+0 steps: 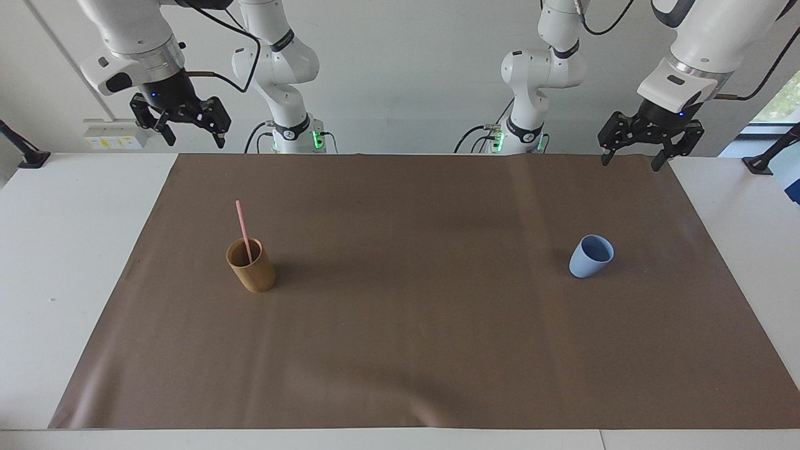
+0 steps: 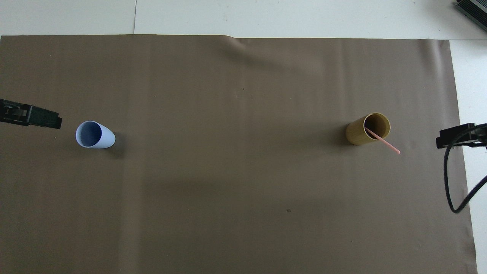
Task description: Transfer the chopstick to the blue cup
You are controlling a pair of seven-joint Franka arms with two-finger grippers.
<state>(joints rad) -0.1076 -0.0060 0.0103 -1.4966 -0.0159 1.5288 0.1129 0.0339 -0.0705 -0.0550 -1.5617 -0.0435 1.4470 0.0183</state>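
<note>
Chopstick (image 1: 242, 230) leans in tan cup (image 1: 251, 265); both arms raised.

White table (image 1: 75, 262) carries a brown mat (image 1: 412, 325) covering most of its top; bare white margins show at both ends. Standing directly on the mat: a tan-brown cylindrical cup (image 1: 251, 265), upright, toward the right arm's end, and a blue cup (image 1: 590, 256), upright, toward the left arm's end. The two cups are well apart. Neither is near any fingers. Slight wrinkles cross the mat.
</note>
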